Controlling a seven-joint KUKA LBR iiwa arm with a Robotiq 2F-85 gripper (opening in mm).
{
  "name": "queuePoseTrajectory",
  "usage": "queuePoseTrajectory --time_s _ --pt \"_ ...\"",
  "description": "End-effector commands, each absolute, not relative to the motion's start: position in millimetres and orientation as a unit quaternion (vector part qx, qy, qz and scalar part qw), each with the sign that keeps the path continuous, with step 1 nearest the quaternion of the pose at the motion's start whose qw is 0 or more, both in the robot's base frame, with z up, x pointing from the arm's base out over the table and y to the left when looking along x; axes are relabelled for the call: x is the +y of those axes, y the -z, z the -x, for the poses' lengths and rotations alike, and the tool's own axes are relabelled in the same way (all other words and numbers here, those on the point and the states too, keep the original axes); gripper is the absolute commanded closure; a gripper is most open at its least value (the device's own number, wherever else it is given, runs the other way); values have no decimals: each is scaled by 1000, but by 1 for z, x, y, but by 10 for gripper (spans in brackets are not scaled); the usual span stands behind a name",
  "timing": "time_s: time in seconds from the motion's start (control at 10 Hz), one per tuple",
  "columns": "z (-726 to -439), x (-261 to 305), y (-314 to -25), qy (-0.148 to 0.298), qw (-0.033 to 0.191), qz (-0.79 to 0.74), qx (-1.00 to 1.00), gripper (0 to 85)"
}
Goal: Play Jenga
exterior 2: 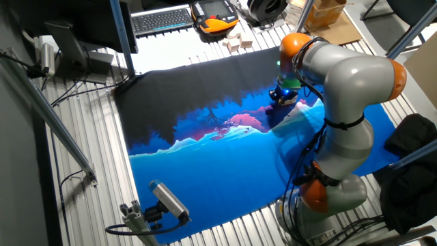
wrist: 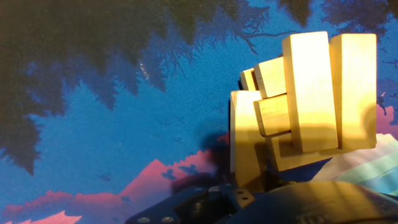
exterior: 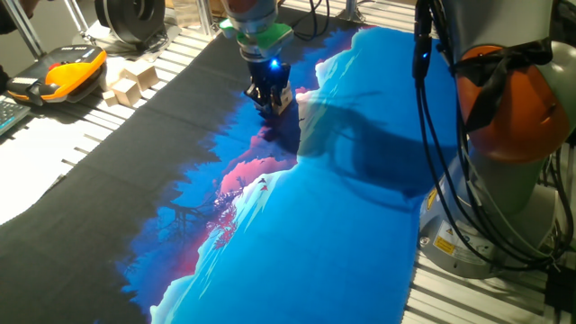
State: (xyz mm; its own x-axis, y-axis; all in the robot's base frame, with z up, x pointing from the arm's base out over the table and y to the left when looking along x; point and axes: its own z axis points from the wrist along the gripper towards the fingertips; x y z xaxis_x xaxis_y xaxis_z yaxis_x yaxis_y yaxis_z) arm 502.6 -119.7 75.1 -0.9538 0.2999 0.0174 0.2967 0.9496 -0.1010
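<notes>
Nudging sideways from here could topple the Jenga tower (wrist: pixel 305 106), since the hand view shows the gripper (exterior: pixel 272 97) right up against its crosswise blocks, some already poking out unevenly. The fingers are partly apart; whether there is a block between them I cannot tell. The arm (exterior 2: pixel 348 89) bends over and points the gripper straight down at the tower, which stands on the printed mat (exterior: pixel 360 225) near its far edge.
</notes>
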Motion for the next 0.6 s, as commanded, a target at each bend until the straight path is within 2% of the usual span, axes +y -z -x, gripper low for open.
queuePoseTrajectory --time_s 0.0,0.5 --pt "-503 -120 -75 -47 16 151 -987 850" --pt "-503 -117 -75 -46 15 148 -988 850"
